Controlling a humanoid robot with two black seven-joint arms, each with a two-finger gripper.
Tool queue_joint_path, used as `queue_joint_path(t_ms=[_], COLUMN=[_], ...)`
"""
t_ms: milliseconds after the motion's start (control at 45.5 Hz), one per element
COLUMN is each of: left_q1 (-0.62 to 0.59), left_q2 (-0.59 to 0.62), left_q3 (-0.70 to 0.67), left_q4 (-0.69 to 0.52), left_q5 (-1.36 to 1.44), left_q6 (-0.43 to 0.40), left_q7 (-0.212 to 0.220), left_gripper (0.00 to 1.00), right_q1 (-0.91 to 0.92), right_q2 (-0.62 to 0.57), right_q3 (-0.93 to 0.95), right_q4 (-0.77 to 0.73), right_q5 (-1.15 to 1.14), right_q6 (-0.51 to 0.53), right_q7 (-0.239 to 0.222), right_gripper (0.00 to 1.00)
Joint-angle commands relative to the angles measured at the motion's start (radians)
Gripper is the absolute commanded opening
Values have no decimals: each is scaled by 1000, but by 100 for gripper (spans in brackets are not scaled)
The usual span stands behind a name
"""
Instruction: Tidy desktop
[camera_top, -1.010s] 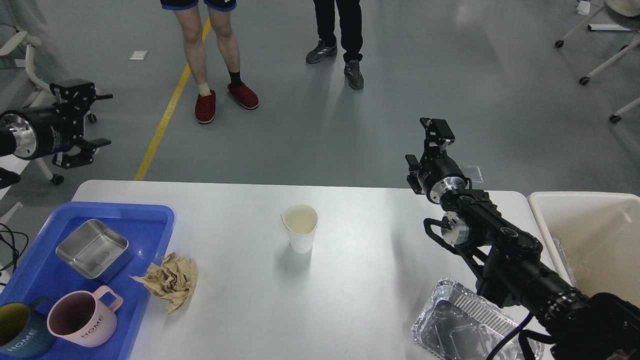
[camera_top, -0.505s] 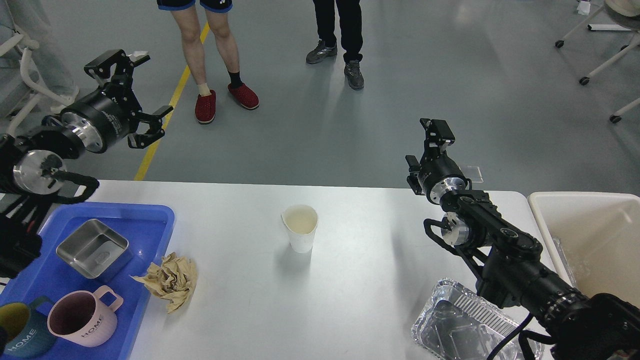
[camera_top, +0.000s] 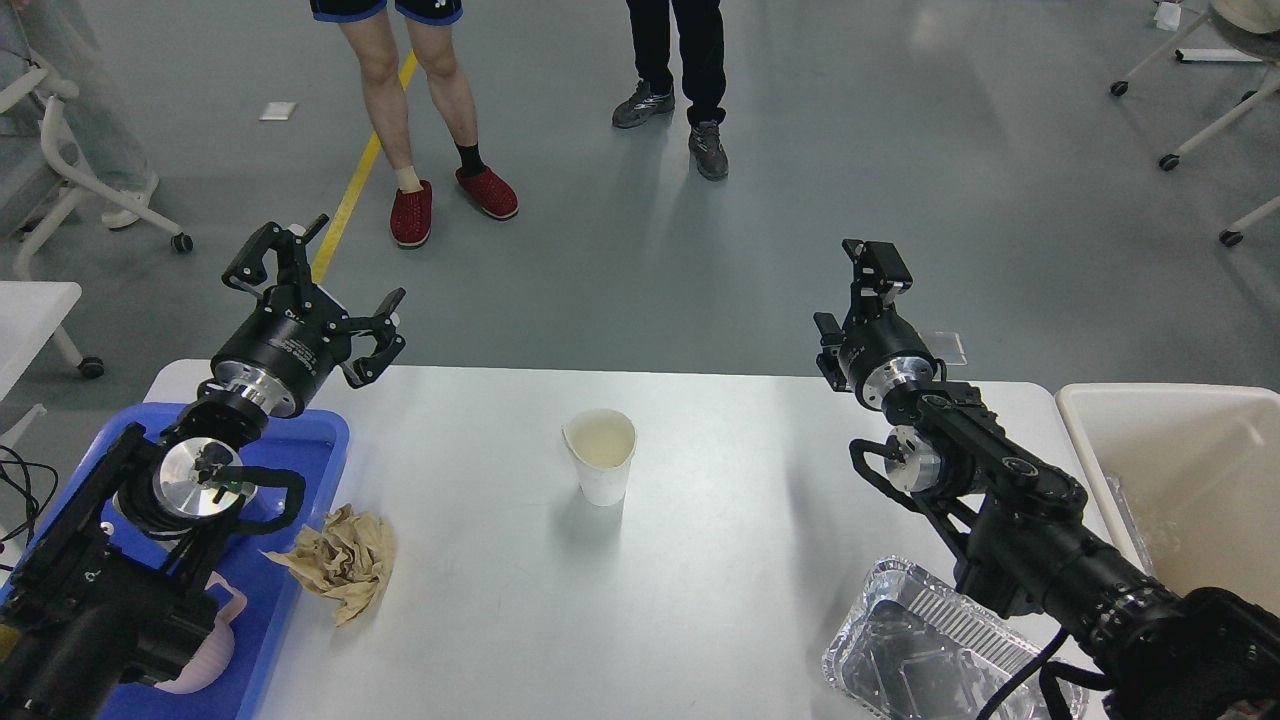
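Nearest edge, right: foil tray (camera_top: 925, 650), crinkled, empty, lying on the desktop (camera_top: 720, 540) at its front right corner; the right arm's forearm crosses over the tray's right side.
Nearest edge, left: blue plastic tray (camera_top: 300, 440) on the desktop's left end; a pink mug (camera_top: 205, 650) stands in it, mostly hidden behind the left arm; other contents hidden by the arm.
Just beside the blue tray's right rim: crumpled tan paper (camera_top: 345, 560), resting on the desktop, touching or nearly touching the rim; cannot tell which.
Desktop itself: white, rounded corners, slightly glossy; fills the lower half of the head view.
Centre of desktop: white paper cup (camera_top: 600, 455), upright, rim slightly dented, well apart from the paper and from the foil tray.
Right of the desktop: cream bin (camera_top: 1180, 470), set against the table's right end.
Left gripper (camera_top: 318, 278): held above the far left corner of the desktop, pointing away, about level; fingers spread wide, nothing between them.
Right gripper (camera_top: 862, 275): held above the far right edge of the desktop, pointing away, about level; seen nearly end-on and dark; cannot tell whether fingers are apart or together; nothing visible in it.
Far left: small white side table (camera_top: 35, 310), partly in view.
Beyond the table, grey floor with a yellow line (camera_top: 345, 210); legs of a person in red slippers (camera_top: 455, 195) and a person in dark shoes (camera_top: 675, 120); wheeled chair bases at far left and far right.
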Motion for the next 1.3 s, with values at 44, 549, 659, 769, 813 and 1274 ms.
queue_joint_path(t_ms=[44,549,659,769,813,1274], left_q1=[15,37,38,40,40,109], left_q2=[-107,-204,-205,-207,-207,-204], left_q3=[-48,-67,-67,-67,-67,-44], left_q4=[49,85,85,85,85,62], left_q5=[1,13,15,13,13,12], left_q6=[-1,-1,-1,1,1,1], left_q7=[10,10,10,10,10,13], left_gripper=[98,98,98,98,98,98], right_q1=[3,15,18,18,18,23], right_q2=[2,2,-9,-49,-78,-753], right_q3=[0,0,0,-8,-12,-524], right_q4=[-1,-2,1,9,27,532], right_q5=[0,2,3,8,11,98], right_q6=[0,-1,0,0,-1,14], right_q7=[-1,-1,-3,-6,-9,-50], right_gripper=[100,100,100,100,100,100])
